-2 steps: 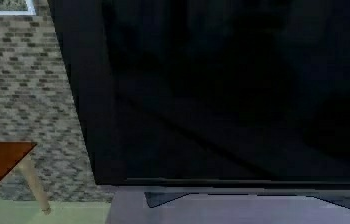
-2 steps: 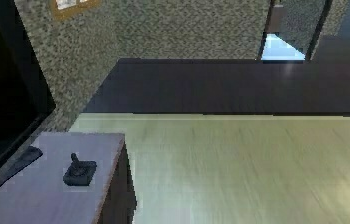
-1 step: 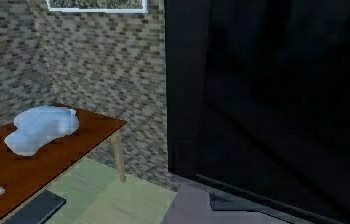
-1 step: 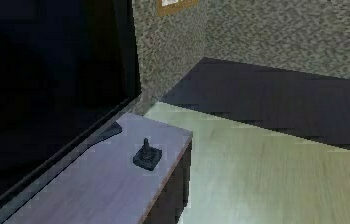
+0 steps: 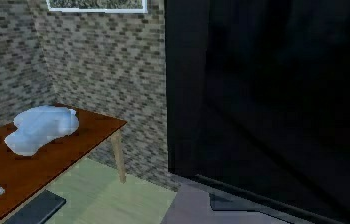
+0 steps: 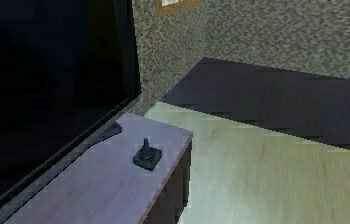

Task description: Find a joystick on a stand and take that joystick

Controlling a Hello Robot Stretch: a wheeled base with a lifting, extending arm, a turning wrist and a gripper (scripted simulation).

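Note:
A small dark joystick (image 6: 147,155) with a short upright stick stands on the grey-purple top of a low stand (image 6: 93,190), near the stand's far end in the arm side view. A large black television screen (image 6: 53,80) rises along the stand's left side, close behind the joystick. The same screen (image 5: 273,100) takes up the forward view's right half, with the stand's top (image 5: 198,205) showing below it.
A wooden table (image 5: 73,150) at the forward view's left carries a pale blue lumpy object (image 5: 41,128) and a pale flat item (image 5: 33,210) at its near edge. Mosaic stone walls (image 5: 113,70) close in behind. A dark rug (image 6: 273,95) and pale plank floor (image 6: 273,175) lie beyond the stand.

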